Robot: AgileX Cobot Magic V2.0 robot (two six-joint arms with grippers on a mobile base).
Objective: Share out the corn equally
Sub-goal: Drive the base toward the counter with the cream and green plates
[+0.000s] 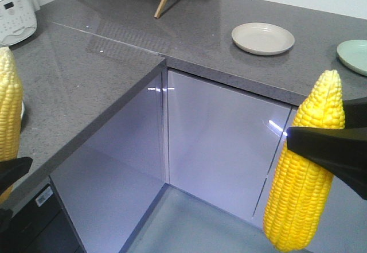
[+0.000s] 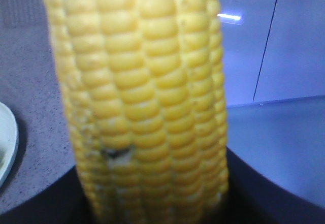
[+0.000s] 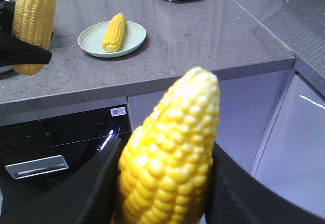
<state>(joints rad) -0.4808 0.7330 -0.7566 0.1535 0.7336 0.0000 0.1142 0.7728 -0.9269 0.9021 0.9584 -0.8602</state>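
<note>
Right wrist-mounted: corn cob (image 3: 167, 153) upright, pinched in right gripper (image 3: 165, 193), off the counter (image 3: 203, 41); left gripper (image 3: 28, 51) pinches second cob (image 3: 34, 16) above counter; third cob (image 3: 114, 32) lies on green plate (image 3: 89, 43). Tapered cobs may slip in the pinch, and the right one would likely drop floorward.

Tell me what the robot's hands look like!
Both the left end effector and the right end effector are plain matte black. Each has two broad, flat fingers that taper to a wedge tip. No cables, markings or arm sections show in these views.
</note>
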